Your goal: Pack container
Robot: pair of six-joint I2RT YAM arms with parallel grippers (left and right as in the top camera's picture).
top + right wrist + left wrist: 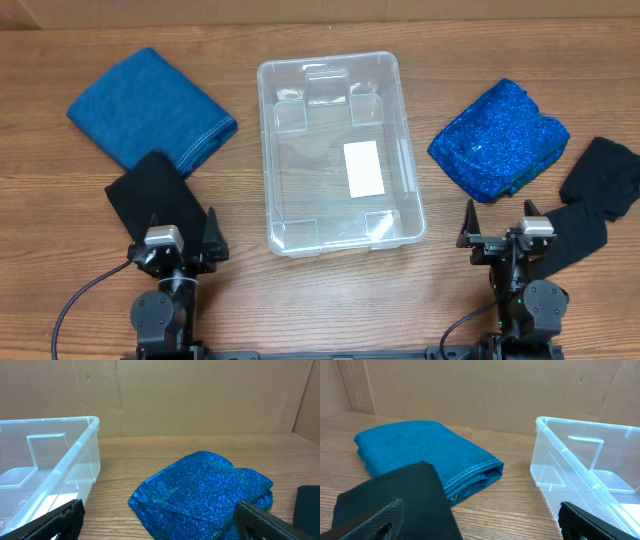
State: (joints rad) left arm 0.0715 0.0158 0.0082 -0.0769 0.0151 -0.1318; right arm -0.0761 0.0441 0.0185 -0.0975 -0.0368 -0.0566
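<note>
The clear plastic container [338,150] stands empty at the table's middle, a white label on its bottom; it also shows in the left wrist view [585,470] and the right wrist view [50,465]. A folded teal-blue cloth [150,108] lies at the left, also in the left wrist view [425,452]. A folded black cloth [155,195] lies just below it. A sparkly blue cloth [498,138] lies at the right, also in the right wrist view [205,492]. A black cloth [595,195] lies far right. My left gripper [172,232] and right gripper [500,228] are open and empty near the front edge.
Brown cardboard walls [470,390] close off the back of the wooden table [330,300]. Cables run from both arm bases at the front edge.
</note>
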